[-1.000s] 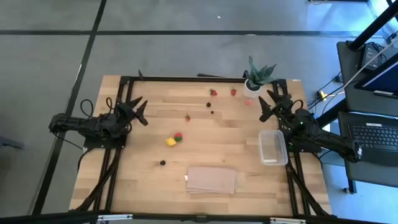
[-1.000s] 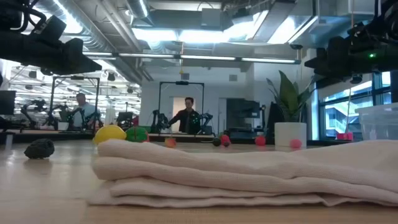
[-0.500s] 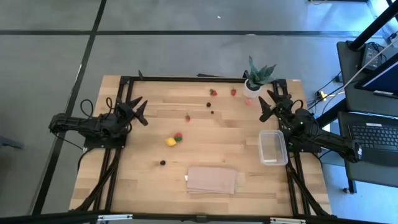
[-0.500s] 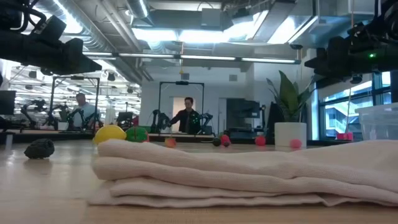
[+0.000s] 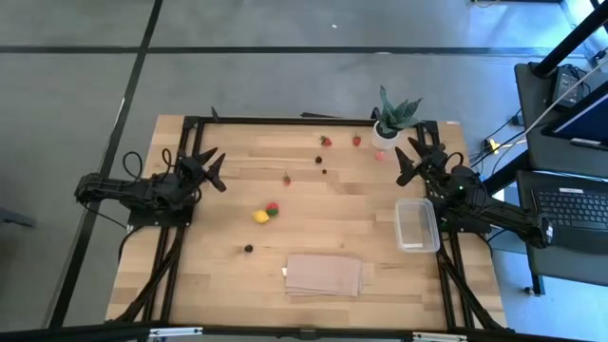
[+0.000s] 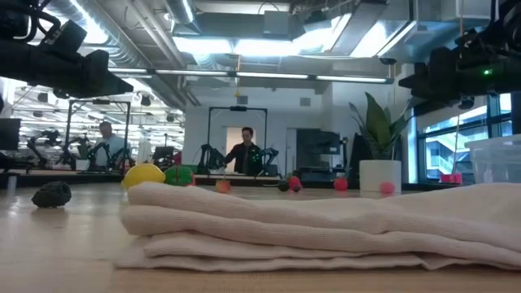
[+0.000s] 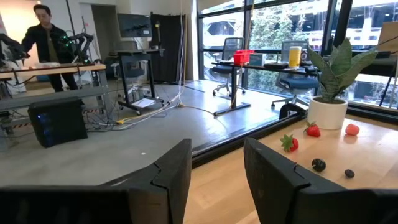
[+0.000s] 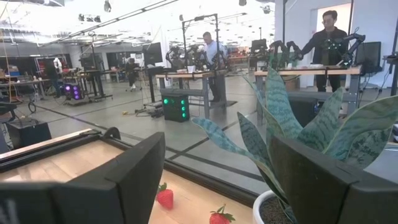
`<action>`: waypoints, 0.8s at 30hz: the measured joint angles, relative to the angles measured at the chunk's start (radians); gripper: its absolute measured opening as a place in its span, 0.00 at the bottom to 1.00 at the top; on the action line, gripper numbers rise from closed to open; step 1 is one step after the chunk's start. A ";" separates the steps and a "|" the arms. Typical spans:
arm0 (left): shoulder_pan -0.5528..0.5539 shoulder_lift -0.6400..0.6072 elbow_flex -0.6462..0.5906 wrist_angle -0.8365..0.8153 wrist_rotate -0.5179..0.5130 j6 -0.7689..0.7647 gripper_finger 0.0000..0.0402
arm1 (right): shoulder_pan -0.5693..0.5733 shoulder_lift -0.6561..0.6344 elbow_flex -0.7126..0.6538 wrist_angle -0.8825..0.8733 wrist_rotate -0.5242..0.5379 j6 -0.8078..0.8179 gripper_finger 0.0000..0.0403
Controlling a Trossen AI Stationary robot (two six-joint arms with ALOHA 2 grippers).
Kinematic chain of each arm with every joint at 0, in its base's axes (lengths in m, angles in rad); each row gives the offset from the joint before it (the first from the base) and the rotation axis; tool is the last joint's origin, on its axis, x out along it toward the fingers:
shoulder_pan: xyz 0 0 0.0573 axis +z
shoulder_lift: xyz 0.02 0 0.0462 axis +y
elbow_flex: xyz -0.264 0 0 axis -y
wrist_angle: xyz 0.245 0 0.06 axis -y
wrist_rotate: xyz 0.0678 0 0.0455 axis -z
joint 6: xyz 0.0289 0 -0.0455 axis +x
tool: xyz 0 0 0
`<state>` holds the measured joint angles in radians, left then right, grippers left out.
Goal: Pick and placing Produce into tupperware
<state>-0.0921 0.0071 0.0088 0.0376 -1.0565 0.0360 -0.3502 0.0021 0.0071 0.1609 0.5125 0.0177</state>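
Wooden table [image 5: 313, 190] | left claw [image 5: 211, 164] parted, empty | right claw [image 5: 411, 157] wide, empty

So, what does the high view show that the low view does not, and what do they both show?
Only the high view shows the whole table and the empty inside of the tupperware. Only the low view shows the room behind, with two people, and the cloth's folded layers. Both show the yellow piece, the dark berry, the cloth and the potted plant.
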 joint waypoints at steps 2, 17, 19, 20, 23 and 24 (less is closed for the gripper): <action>0.000 0.000 0.000 0.000 0.000 0.000 0.35 | 0.000 0.000 0.000 0.000 0.000 0.000 0.72; 0.000 0.000 0.000 0.000 0.000 0.000 0.35 | 0.000 0.000 0.000 0.007 -0.017 0.043 0.72; 0.000 0.000 0.000 0.000 0.000 0.000 0.35 | 0.000 0.000 0.000 0.007 -0.017 0.049 0.72; 0.000 0.000 0.000 0.000 0.000 0.000 0.35 | 0.000 0.000 0.000 0.007 -0.017 0.050 0.72; 0.000 0.000 0.000 0.000 0.000 0.000 0.35 | 0.000 0.000 0.000 0.007 -0.019 0.056 0.72; 0.000 0.000 0.000 0.000 0.000 0.000 0.35 | 0.000 0.000 0.000 0.006 -0.028 0.056 0.72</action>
<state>-0.0921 0.0067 0.0090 0.0380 -1.0565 0.0360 -0.3504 0.0025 0.0071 0.1673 0.4844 0.0738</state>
